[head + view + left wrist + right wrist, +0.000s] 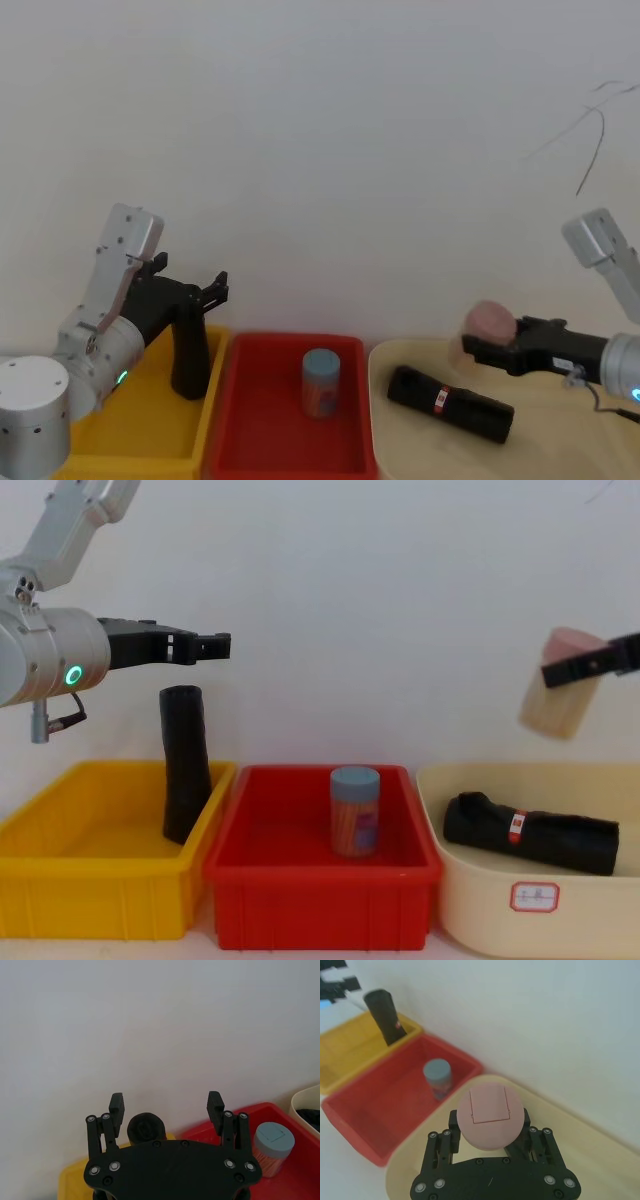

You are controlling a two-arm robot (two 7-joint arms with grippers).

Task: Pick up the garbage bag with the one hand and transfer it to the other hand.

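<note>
The garbage bag (450, 403) (530, 832), a wrinkled black roll with a red-and-white label band, lies flat in the beige tub (470, 920) on the right. My right gripper (478, 346) (585, 666) hovers above that tub, shut on a pink-lidded beige jar (558, 692) (490, 1117), well clear of the bag. My left gripper (222, 285) (215, 645) (166, 1105) is open and holds nothing. It hangs in the air over the yellow bin (90, 890).
A slimmer smooth black roll (185, 775) (190, 360) leans upright in the yellow bin's right end, just below the left gripper. In the red bin (320, 905) between them stands a blue-lidded jar (355, 810) (321, 383). A white wall runs close behind.
</note>
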